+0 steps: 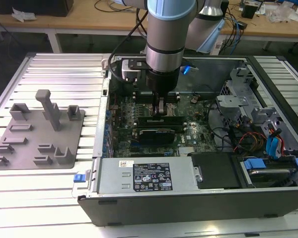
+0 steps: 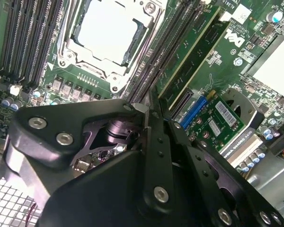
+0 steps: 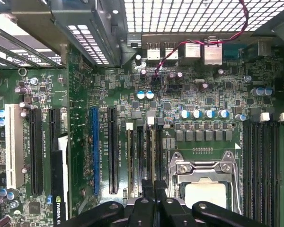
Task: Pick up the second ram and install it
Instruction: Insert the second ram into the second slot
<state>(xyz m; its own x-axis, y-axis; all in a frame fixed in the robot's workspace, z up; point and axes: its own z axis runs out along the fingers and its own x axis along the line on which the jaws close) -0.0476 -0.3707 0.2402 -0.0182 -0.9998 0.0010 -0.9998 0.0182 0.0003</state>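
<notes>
Green second ram [image 2: 191, 49] stands in a slot beside the CPU socket [image 2: 106, 33], 12 o'clock from the black card [image 1: 159, 133] in the exterior view. Hand [image 2: 150, 111] looks pinched narrow on it. Light, stiff, brittle; grip the bare edges, not chips imo.

Arm [image 1: 164, 44] points straight down, its claw [image 1: 161, 107] closed tight
</notes>
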